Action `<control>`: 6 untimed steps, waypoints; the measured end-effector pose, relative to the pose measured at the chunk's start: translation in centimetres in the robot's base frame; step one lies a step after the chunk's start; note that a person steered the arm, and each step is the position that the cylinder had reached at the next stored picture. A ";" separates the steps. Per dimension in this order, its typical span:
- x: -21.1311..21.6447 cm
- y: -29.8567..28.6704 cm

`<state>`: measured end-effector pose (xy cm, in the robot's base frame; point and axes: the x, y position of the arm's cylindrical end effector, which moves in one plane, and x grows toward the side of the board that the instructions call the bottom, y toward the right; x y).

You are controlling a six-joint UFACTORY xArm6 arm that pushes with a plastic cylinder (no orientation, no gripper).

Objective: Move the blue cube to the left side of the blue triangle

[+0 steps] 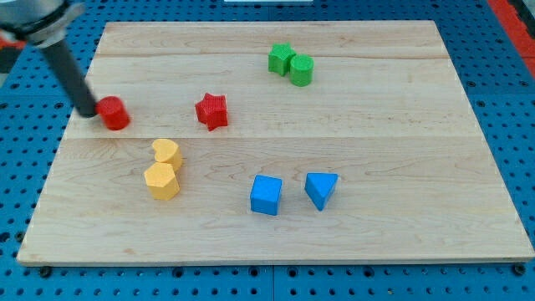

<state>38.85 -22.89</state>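
Moving beside the red cylinder point(114, 113), my tip point(87, 110) gripped nothing, being a bare rod. We saw the blue cube point(266, 195) just left of the blue triangle point(321, 189).

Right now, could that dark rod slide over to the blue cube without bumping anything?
Probably yes. My tip is moving beside the red cylinder; the yellow blocks lie near the straight path to the blue cube, but bare board leaves room around them.

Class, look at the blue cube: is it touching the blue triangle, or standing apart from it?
Apart. Bare wood shows between the blue cube and the blue triangle, which sits at its right in the view.
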 end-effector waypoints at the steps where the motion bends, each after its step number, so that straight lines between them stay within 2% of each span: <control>1: 0.3 8.7; 3: 1.0 2.1; 4: 3.2 5.0; 6: 4.3 9.2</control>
<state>43.17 -13.74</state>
